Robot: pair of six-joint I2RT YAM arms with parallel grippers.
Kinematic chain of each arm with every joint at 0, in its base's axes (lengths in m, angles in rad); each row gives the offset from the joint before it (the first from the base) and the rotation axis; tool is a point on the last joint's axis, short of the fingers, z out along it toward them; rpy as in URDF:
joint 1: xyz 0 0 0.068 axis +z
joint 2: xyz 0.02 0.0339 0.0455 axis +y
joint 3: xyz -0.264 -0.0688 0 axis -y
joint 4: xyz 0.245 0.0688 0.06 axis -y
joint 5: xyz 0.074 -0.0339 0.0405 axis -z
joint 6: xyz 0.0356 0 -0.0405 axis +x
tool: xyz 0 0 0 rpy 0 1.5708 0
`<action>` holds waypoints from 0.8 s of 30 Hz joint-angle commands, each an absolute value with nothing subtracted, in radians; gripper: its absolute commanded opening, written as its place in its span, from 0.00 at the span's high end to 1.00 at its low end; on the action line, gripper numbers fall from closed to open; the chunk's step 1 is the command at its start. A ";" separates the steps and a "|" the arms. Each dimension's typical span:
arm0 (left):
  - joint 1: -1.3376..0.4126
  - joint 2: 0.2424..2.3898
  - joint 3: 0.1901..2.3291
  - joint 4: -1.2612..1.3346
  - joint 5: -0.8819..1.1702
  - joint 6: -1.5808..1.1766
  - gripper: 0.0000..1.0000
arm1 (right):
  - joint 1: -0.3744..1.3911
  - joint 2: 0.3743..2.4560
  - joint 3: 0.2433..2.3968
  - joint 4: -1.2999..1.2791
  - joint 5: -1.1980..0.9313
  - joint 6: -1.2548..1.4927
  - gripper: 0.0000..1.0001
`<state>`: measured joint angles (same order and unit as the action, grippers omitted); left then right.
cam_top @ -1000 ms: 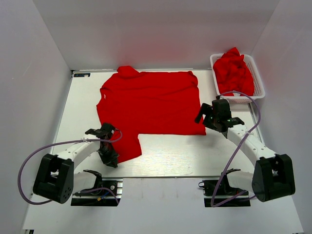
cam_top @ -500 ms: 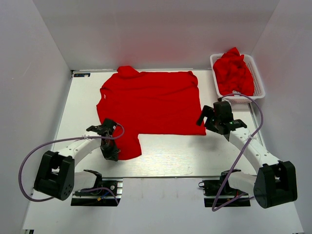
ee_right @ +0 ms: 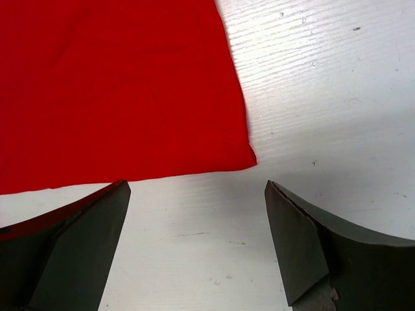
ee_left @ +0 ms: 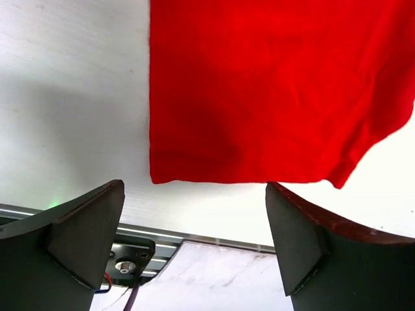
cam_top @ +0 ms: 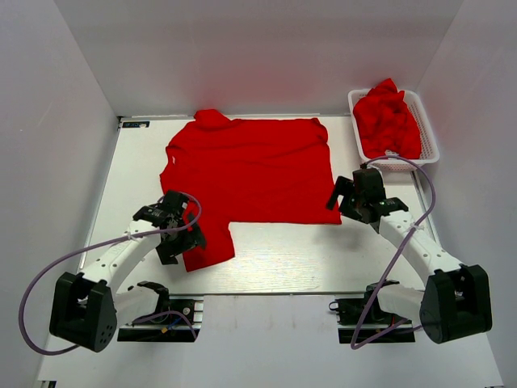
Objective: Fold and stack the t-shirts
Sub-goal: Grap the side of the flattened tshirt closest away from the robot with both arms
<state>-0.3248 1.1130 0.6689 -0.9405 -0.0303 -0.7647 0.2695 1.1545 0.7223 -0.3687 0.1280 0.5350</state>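
T-shirt [cam_top: 250,170]: one red shirt lies spread flat on the table [cam_top: 283,267], its length running left to right. One sleeve sits at the far left corner, the other reaches toward the near edge on the left. A few soft wrinkles cross the cloth; no fold line shows anywhere on it

Left gripper [ee_left: 194,188]: jaws wide apart, nothing between them. It hovers over the near sleeve, whose lower edge lies just ahead of the fingertips in the left wrist view

Right gripper [ee_right: 196,186]: jaws wide apart, empty. It hovers over bare table just beside the near right corner of the shirt, apart from the cloth

Heap of red shirts [cam_top: 388,117]: crumpled together in the white basket [cam_top: 430,129] at the far right corner, well apart from the spread shirt. How many are in it cannot be told

Progress, as judged: early. One shirt is laid out and smoothed, ready for folding, but no fold is made and no stack exists on the table. Left to do: fold this shirt, set it down as the base of the stack, then take each shirt from the basket through the same steps
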 commanded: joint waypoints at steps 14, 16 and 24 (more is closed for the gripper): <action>-0.318 1.235 0.537 -0.754 -0.035 -0.781 0.21 | 0.265 1.204 0.749 -0.390 0.155 0.518 0.10; -0.318 1.255 0.505 -0.704 -0.026 -0.781 0.28 | 0.267 1.209 0.750 -0.385 0.149 0.517 0.10; -0.318 1.305 0.525 -0.663 -0.029 -0.781 0.54 | 0.271 1.201 0.741 -0.396 0.138 0.511 0.10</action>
<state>-0.3164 1.2419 0.5762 -0.8280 -0.0448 -0.7692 0.2695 1.2060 0.7227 -0.3920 0.1333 0.5167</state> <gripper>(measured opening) 0.506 0.904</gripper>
